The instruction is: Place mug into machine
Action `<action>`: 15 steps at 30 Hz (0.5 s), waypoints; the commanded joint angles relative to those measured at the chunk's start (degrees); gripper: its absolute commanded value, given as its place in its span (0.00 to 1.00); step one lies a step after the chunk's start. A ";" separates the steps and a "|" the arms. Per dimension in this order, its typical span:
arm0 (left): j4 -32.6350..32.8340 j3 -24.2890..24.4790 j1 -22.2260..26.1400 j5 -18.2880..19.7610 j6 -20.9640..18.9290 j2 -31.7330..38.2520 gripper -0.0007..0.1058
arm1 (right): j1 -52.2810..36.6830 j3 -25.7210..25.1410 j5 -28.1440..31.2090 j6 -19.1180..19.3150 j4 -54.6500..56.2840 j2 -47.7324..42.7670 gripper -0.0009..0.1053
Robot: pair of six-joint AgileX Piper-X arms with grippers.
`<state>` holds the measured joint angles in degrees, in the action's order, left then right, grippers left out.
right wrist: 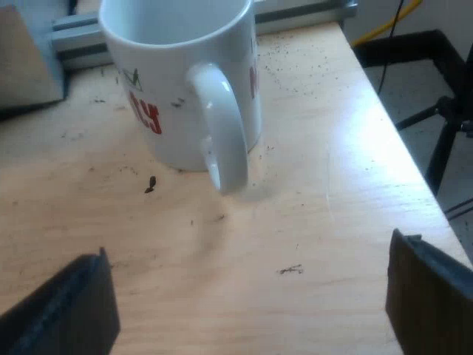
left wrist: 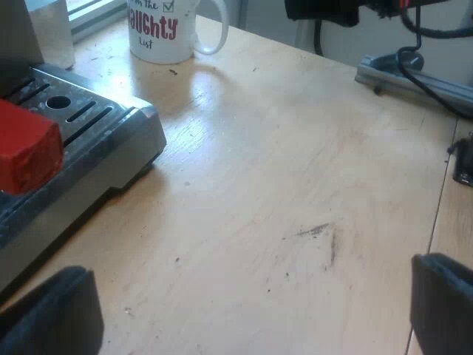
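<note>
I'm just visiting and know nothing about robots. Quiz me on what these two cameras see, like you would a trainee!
1. True or false: the mug stands upright on the table.
2. The right gripper is: A) shut on the mug's handle; B) open, short of the mug; C) open around the mug's rim.
3. Fill in: beyond the open left gripper, the handle end at the machine is coloured ____.
Key: 1 true; 2 B; 3 red.

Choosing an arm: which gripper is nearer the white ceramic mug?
Right. The right gripper hangs just short of the white ceramic mug, facing its handle. The left gripper is across the wooden table from it, beside the grey espresso machine.
</note>
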<state>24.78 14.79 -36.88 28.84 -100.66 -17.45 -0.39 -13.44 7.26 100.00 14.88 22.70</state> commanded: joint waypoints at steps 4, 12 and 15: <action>-0.48 0.40 -0.26 0.51 -0.79 0.16 0.82 | -0.16 0.00 2.67 1.82 -9.52 9.07 0.60; -0.48 0.40 -0.26 0.51 -0.79 0.16 0.82 | -0.16 0.00 2.56 1.81 -27.76 27.21 0.60; -0.48 0.40 -0.26 0.51 -0.79 0.16 0.82 | -0.16 0.00 0.75 1.81 -34.33 33.57 0.61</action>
<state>24.78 14.79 -36.88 28.84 -100.61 -17.45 -0.39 -13.36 8.71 101.56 -16.79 55.83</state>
